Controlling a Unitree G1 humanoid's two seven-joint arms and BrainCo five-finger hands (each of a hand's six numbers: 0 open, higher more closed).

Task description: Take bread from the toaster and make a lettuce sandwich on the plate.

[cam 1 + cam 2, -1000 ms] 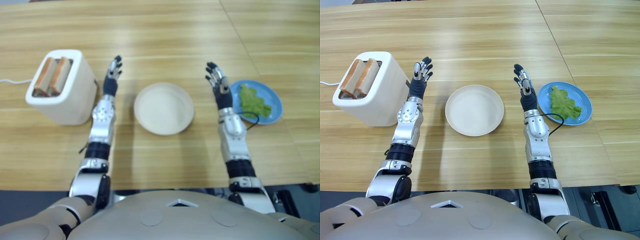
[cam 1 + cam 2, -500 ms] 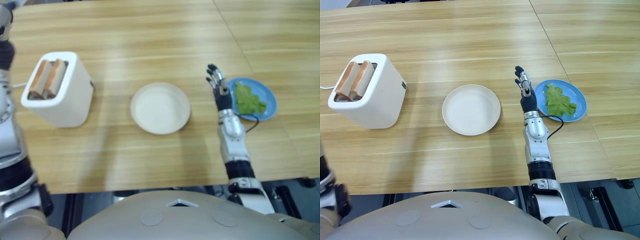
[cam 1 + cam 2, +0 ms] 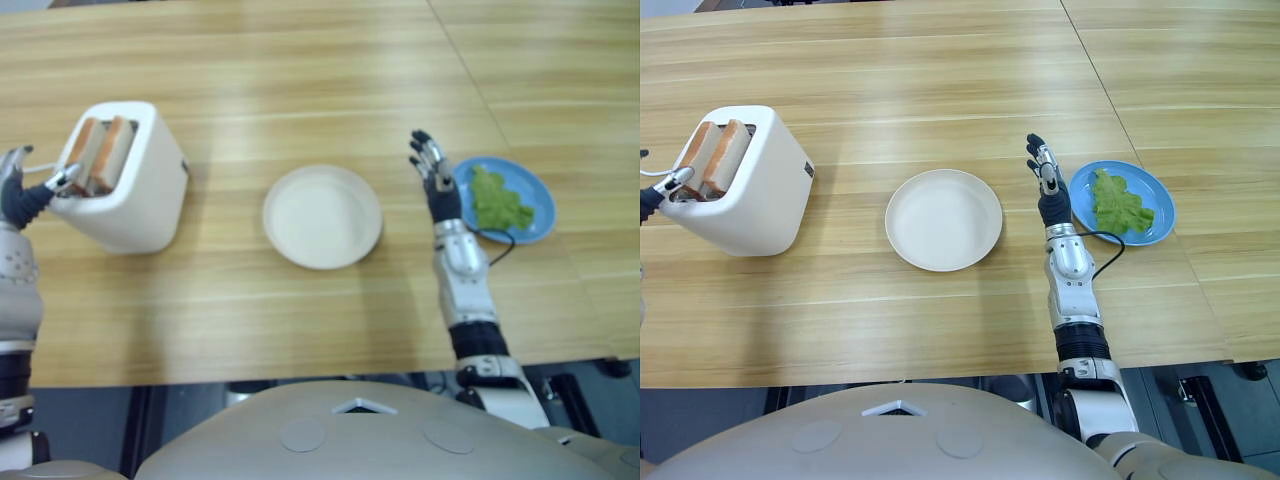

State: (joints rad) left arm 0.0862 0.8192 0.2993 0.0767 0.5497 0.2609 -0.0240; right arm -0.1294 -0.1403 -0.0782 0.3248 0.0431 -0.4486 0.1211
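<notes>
A white toaster (image 3: pixel 130 195) stands at the left of the wooden table with two slices of bread (image 3: pixel 100 155) sticking up from its slots. My left hand (image 3: pixel 20 192) is at the toaster's left side, its fingers (image 3: pixel 675 181) stretched to the near end of the bread and holding nothing. The empty cream plate (image 3: pixel 322 216) sits in the middle. My right hand (image 3: pixel 432 172) is held up, open, between that plate and a blue plate (image 3: pixel 538 225) carrying a lettuce leaf (image 3: pixel 498 202).
A white cord (image 3: pixel 648 172) leaves the toaster toward the left edge. A seam in the tabletop (image 3: pixel 1105 95) runs away behind the blue plate. Bare wood lies in front of the plates and behind them.
My left arm has left its place between toaster and plate, swung out and up at the far left, and come down at the toaster's left side. The right hand has stayed put.
</notes>
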